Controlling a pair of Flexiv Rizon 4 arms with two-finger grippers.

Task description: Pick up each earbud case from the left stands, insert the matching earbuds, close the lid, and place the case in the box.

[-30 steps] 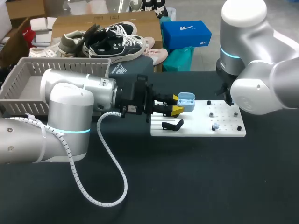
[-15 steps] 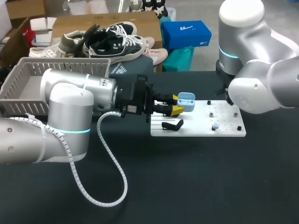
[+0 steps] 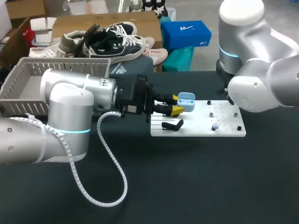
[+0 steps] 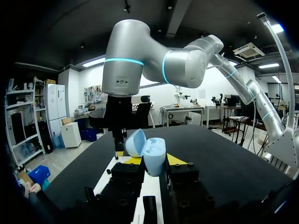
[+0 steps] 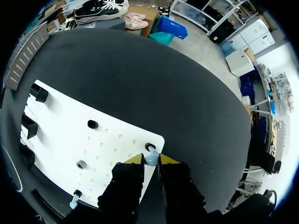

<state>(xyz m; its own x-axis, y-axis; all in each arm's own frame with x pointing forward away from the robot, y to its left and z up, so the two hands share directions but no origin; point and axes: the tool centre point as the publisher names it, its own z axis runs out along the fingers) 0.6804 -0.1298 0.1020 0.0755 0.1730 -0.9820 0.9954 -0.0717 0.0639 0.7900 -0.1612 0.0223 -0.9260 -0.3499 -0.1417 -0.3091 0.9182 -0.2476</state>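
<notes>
Left jaws clamp open case (image 4: 154,157), arm level | right jaws pinch earbud (image 5: 151,158), arm vertical

Black stand (image 3: 173,125) and pegs (image 3: 211,113) stud the white board (image 3: 196,130) — the dark table (image 3: 196,177) around lies open.

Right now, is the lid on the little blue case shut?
No, the earbud case between the yellow tips of the left gripper has its lid swung open, so the inside shows.

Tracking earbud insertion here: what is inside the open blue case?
The case, with its lid up, shows only a pale blue inner tray. No earbud stands out there. The rim hides the bottoms of the wells.
</notes>
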